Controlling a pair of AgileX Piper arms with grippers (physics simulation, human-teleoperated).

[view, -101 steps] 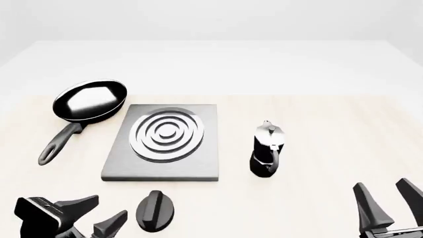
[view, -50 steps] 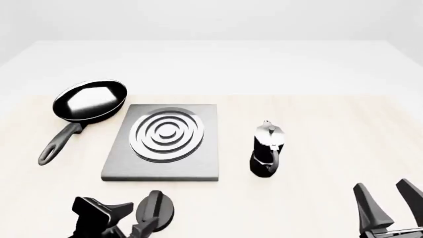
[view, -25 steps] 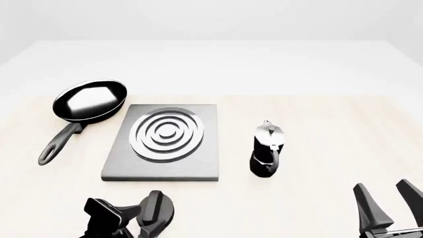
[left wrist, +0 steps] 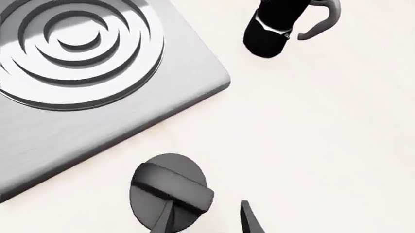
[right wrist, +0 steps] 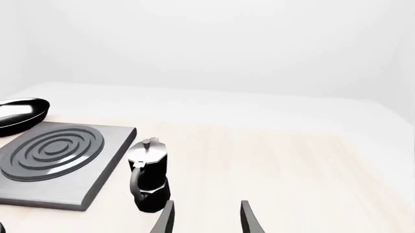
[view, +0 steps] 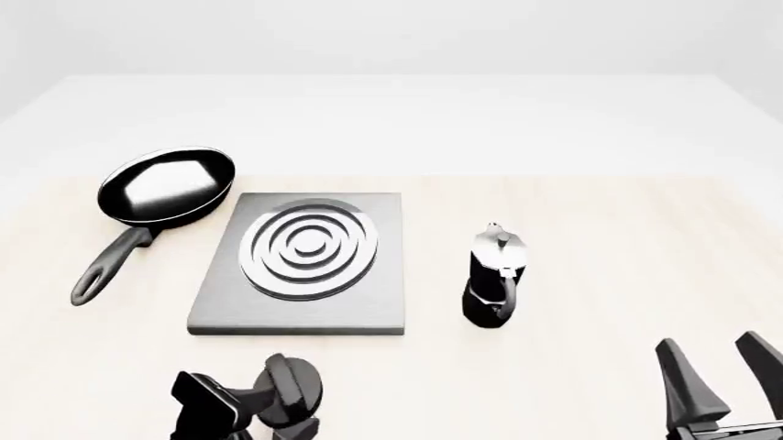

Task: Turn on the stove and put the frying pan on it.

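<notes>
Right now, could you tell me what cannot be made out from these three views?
- Left gripper: only its fingertips show in the left wrist view, cut by the edge; one overlaps the knob, contact unclear.
- Front view: the left arm covers part of the knob.
- Frying pan: cut by the right wrist view's edge; absent from the left wrist view.
- Right gripper: cut by the front view's edge.
- Moka pot: top cropped in the left wrist view.
</notes>
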